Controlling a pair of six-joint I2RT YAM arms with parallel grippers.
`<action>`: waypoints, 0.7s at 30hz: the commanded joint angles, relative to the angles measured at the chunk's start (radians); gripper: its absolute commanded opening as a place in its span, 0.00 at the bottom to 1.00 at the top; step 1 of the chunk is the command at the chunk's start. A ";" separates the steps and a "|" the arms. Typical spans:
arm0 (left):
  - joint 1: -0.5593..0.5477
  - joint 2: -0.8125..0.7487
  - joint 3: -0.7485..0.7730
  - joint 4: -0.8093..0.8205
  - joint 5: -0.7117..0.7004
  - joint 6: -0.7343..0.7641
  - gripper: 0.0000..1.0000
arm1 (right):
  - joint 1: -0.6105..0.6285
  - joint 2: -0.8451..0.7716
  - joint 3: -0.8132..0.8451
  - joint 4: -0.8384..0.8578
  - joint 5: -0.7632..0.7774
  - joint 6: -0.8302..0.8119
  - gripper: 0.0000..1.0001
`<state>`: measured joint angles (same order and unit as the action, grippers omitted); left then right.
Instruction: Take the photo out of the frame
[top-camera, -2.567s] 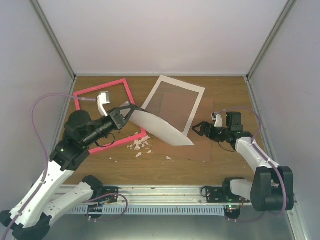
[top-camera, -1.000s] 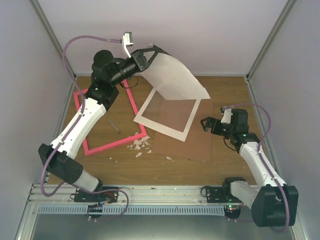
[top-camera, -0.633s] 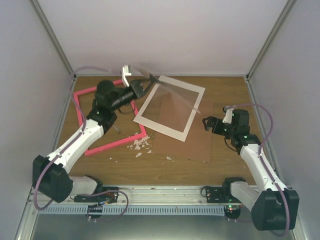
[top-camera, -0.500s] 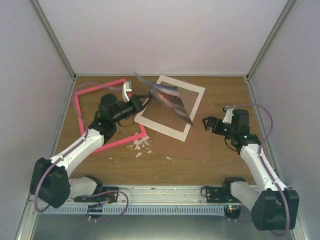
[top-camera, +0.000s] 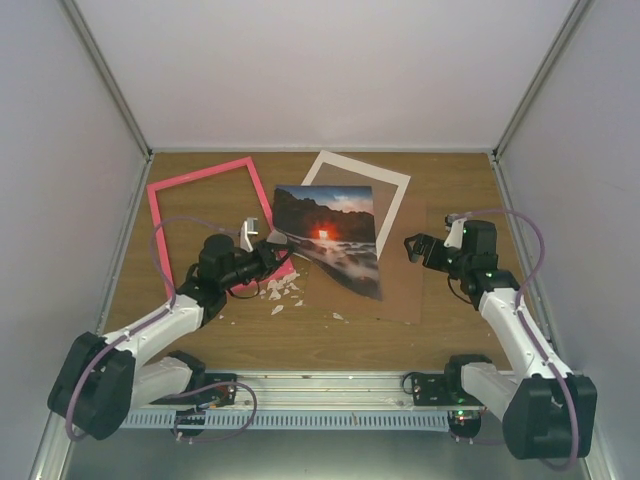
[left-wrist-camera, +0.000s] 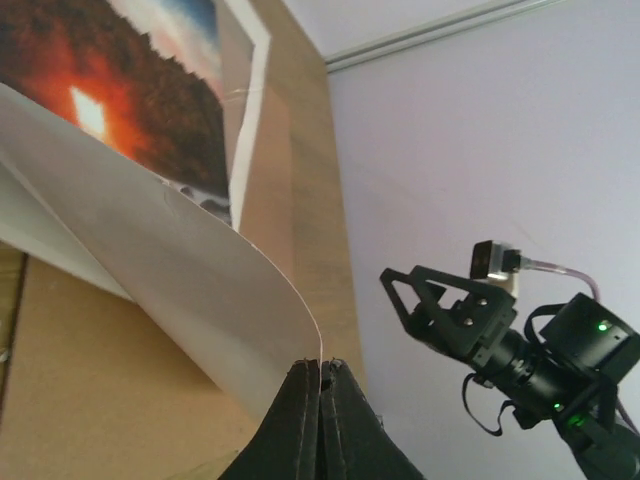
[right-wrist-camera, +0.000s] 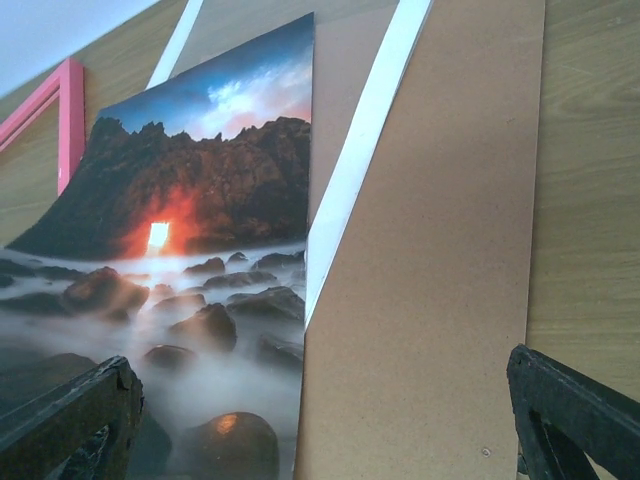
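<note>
The photo (top-camera: 327, 237) hangs face up above the table's middle, over the white mat (top-camera: 395, 210) and the brown backing board (top-camera: 400, 285). My left gripper (top-camera: 274, 248) is shut on its near-left edge; in the left wrist view the jaws (left-wrist-camera: 320, 366) pinch the curled white sheet (left-wrist-camera: 150, 250). The empty pink frame (top-camera: 198, 173) lies at the far left, apart from the photo. My right gripper (top-camera: 415, 247) is open and empty, well above the board just right of the photo (right-wrist-camera: 200, 250); its fingertips (right-wrist-camera: 95, 395) bracket board (right-wrist-camera: 430, 250) and mat (right-wrist-camera: 360, 150).
Small white paper scraps (top-camera: 280, 292) lie near the frame's near corner. White enclosure walls stand at the back and on both sides. The pink frame also shows in the right wrist view (right-wrist-camera: 68, 100).
My left arm swung the photo down from high at the back, turned it picture side up and still holds it over the mat. The right gripper has barely moved.
</note>
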<state>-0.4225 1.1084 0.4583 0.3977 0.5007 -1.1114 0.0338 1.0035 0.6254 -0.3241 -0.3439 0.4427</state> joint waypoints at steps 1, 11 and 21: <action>-0.012 0.027 -0.040 0.108 0.012 -0.014 0.00 | 0.001 0.005 -0.018 0.040 -0.013 0.010 1.00; -0.088 0.192 -0.063 0.225 0.016 -0.050 0.00 | 0.001 0.016 -0.050 0.066 -0.031 0.013 0.99; -0.161 0.400 0.027 0.313 -0.020 -0.072 0.00 | 0.000 0.018 -0.062 0.074 -0.029 0.004 1.00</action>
<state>-0.5587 1.4612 0.4435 0.5938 0.4969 -1.1645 0.0338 1.0229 0.5716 -0.2749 -0.3721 0.4500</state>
